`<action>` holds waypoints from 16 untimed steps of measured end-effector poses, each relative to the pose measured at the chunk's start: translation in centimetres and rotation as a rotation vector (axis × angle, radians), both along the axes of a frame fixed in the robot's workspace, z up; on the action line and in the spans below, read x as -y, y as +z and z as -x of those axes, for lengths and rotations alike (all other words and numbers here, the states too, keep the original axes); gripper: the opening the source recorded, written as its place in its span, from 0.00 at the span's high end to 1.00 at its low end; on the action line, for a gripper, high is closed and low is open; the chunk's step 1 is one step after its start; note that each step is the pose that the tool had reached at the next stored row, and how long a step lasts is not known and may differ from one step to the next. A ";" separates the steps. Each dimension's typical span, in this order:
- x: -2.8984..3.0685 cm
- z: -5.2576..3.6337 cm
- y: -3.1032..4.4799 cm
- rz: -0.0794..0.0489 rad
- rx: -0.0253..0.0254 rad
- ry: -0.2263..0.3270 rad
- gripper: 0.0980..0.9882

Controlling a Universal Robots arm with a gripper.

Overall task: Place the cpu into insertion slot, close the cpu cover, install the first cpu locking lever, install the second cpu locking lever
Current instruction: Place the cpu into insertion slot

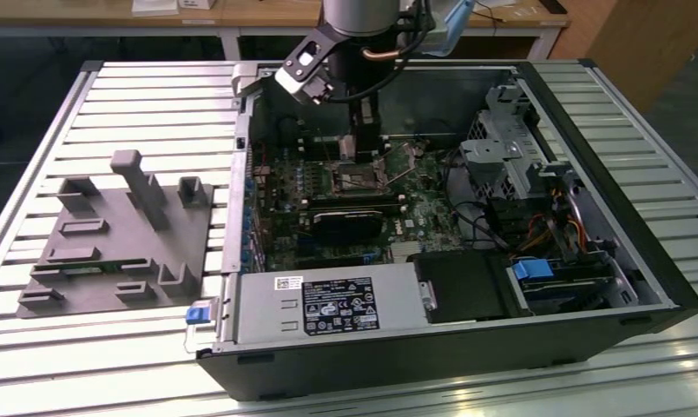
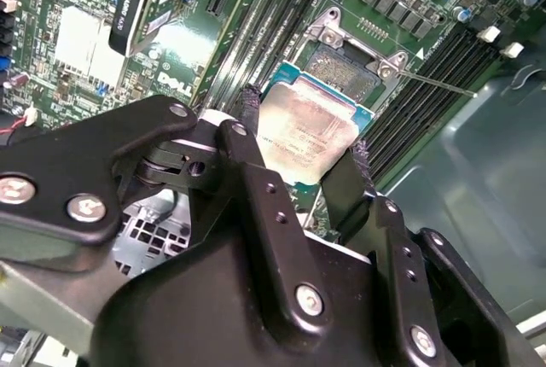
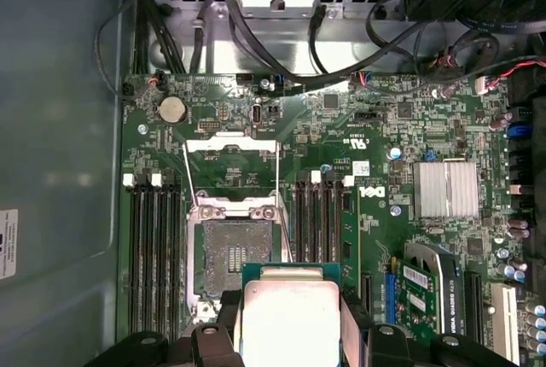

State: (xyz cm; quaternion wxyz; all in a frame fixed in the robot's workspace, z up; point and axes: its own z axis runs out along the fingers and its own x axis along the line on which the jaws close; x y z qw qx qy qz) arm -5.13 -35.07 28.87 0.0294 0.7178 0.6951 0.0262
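Second wrist view is showing the black two-fingered end effector [image 2: 304,126] clamping the small, flat, square, pale silver-grey metal cpu [image 2: 311,141] by two opposite edges, one black finger [image 2: 247,132] pressing each side. In the first wrist view the cpu [image 3: 290,316] is hanging over the green motherboard [image 3: 375,128], partly overlapping one edge of the small square insertion slot [image 3: 235,252] with its dark centre and silver rim, and not seated in it. The thin silver square-framed cpu cover [image 3: 230,143] is standing open on the side of the slot away from the chip, and a thin metal locking lever [image 3: 279,200] is sticking up unlatched beside the slot. In the exterior view the end effector [image 1: 366,130] is reaching down into an open black computer case [image 1: 627,287] lying on a slatted metal worktop [image 1: 129,95]. A grey plastic fixture plate [image 1: 117,234] is lying on the exterior view's left of the case.
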 end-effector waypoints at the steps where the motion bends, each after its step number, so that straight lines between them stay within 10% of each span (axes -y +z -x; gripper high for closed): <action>1: -0.03 0.00 -0.02 0.000 -0.0001 -0.005 0.50; 16: -0.30 -0.05 -0.77 0.012 0.0020 -0.097 0.50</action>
